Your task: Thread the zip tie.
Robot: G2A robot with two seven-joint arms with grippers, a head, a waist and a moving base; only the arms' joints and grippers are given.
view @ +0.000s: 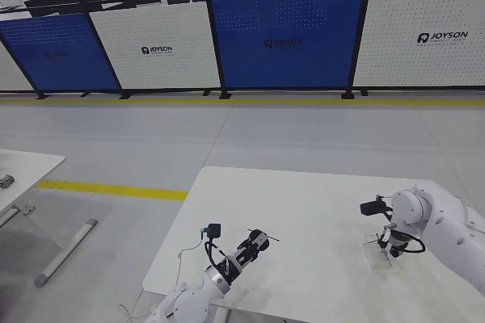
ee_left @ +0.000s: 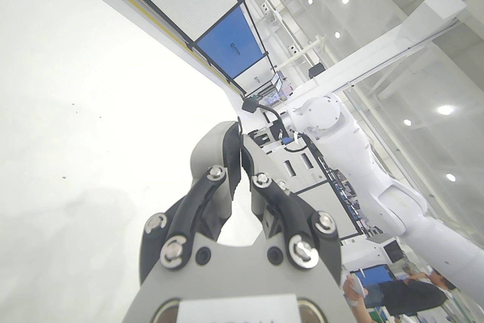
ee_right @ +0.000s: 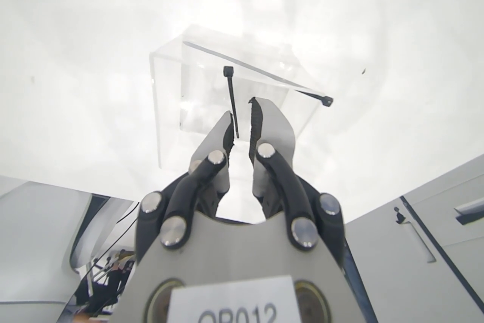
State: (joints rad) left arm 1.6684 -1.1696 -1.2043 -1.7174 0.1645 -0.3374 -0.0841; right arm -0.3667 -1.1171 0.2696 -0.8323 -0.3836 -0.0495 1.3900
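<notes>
Two ties at the box: we see one black zip tie (ee_right: 231,98) pointing its square head toward the middle of the clear box (ee_right: 166,105). A second tie (ee_right: 257,71) lies slantwise across the box's top edge.
Key relation: the first tie's tail runs from the box into the gap of the right gripper (ee_right: 241,108), its long axis in line with the fingers.
Right tool: ribbed pads narrowly parted either side of the tail, not visibly pinching.
Left tool: the left gripper (view: 257,240), well apart from the box across the white table (view: 307,202), is clamped on a thin black strip (view: 268,237), likely another tie.
Materials: we judge the ties slim, flexible plastic and the box hard, glossy, transparent.
Nearer arm: the right.
</notes>
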